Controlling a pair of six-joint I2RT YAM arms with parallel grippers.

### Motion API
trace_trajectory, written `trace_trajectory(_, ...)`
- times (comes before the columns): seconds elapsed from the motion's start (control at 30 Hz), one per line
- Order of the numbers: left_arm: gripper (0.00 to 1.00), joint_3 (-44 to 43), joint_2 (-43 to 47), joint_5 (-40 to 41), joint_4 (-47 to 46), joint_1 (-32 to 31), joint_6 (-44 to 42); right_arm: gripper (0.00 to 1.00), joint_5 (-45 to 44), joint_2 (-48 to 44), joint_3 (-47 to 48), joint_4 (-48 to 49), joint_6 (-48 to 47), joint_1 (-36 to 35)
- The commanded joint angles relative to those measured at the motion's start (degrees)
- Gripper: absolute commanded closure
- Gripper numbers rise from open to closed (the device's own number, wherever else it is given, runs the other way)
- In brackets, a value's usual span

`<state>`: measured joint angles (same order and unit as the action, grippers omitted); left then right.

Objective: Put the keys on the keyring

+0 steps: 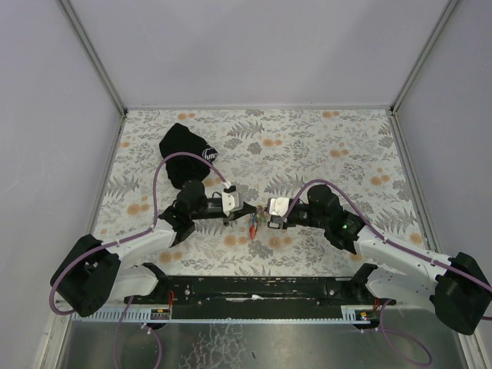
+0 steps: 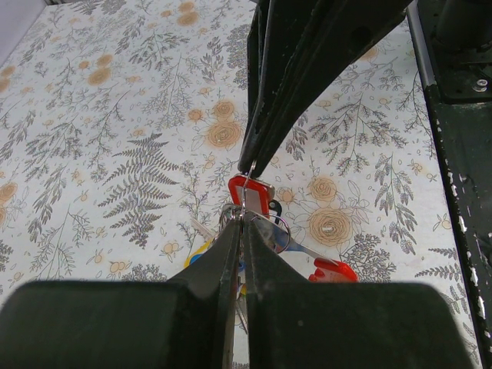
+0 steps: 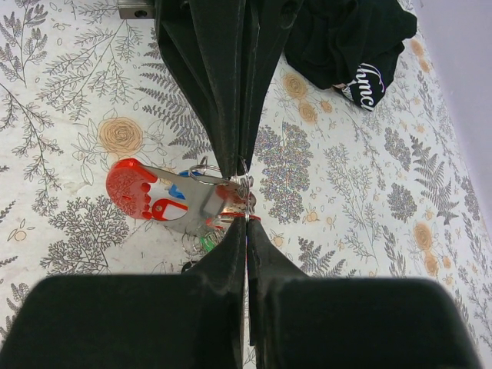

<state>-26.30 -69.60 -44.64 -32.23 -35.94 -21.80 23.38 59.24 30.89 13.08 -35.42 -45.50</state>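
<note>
The bunch of tiny keys [image 3: 192,201] with red, blue and yellow plastic tags is gripped over the floral-patterned bench [image 1: 307,146] between the closed left pincer [image 2: 241,227] and closed right pincer [image 3: 246,224], met tip to tip, neither being nearer.

Table [image 1: 323,146] under floral-print cloth; black cloth pouch [image 1: 183,152], white logo, lying far left.

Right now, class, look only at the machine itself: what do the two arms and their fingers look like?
Both the left arm and right arm have white links between chunky black joints, each trailed by a purple cable. The fingers are matte black, tapering wedges. A small green light glows on the right arm.
</note>
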Motion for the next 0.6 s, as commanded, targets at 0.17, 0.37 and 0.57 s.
trace_trajectory(0.17,1.0,-1.5,-0.3,-0.2,0.8,0.0,-1.1,1.0,0.5,-0.9,2.7,1.4,0.2,-0.5)
trace_trajectory(0.37,1.0,-1.6,-0.5,-0.3,0.8,0.0,-1.1,1.0,1.1,-0.8,2.9,1.2,0.1,-0.6)
trace_trajectory(0.57,1.0,-1.6,-0.8,-0.8,0.8,0.0,-1.1,1.0,1.5,-0.4,3.1,1.3,0.3,-0.6)
